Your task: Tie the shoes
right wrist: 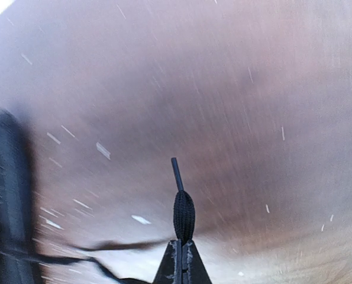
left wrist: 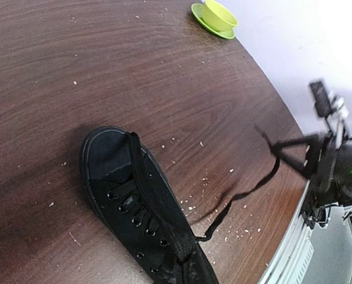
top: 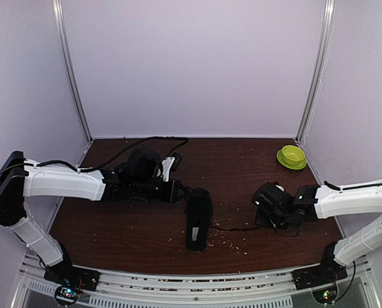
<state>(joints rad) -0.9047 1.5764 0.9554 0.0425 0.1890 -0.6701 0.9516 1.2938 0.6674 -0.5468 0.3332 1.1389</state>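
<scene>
The right gripper (right wrist: 179,251) has its two fingers pressed together on the end of a thin black lace (right wrist: 183,216). The flat woven part of the lace bulges just above the fingertips, and its stiff tip stands up beyond that. From this gripper the lace runs left, lifted off the surface, to the single all-black low-top canvas sneaker (top: 199,221). In the left wrist view it drops in a loose wavy line to the upper eyelets and casts a shadow on the wood.

The sneaker lies sole-down near the middle of the dark brown wooden desk (top: 242,167), a little towards the near edge. Its toe points to the far side and its opening faces the near side. A second strand of lace is held up above the sneaker by the left gripper.

The left gripper (top: 189,194) sits just beside the toe, on the sneaker's far left. Its fingers are together. Their tips show at the bottom centre of its own wrist view, closed on the lace.

Pale crumbs (top: 232,240) are scattered on the desk around the sneaker, thickest to its near right. A lime-green bowl on a matching saucer (top: 292,156) stands in the far right corner, well apart from both arms.
</scene>
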